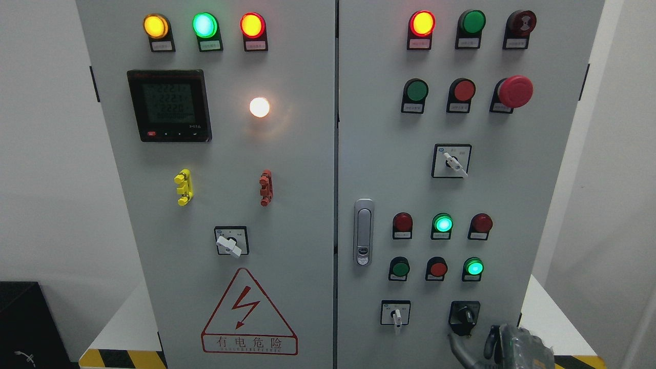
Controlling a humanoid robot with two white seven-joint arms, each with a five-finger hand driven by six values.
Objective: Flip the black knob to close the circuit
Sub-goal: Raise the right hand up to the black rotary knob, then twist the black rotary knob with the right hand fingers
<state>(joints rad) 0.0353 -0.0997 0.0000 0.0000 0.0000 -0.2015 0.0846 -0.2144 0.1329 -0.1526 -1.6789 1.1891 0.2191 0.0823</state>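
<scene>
The right hand (pixel 505 344) sits low at the cabinet's (pixel 307 215) bottom right, one finger just below the black knob (pixel 465 314) (fingers loosely apart, holding nothing).

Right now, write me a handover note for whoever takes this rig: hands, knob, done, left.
Right robot hand: at the bottom right edge, just below and right of the black knob, one finger reaching up toward it; no grip visible yet.
Left robot hand: not in view.
Black knob: low on the right door, right of a white switch.
Done: approach only.
Left: grasp the knob and turn it.
</scene>
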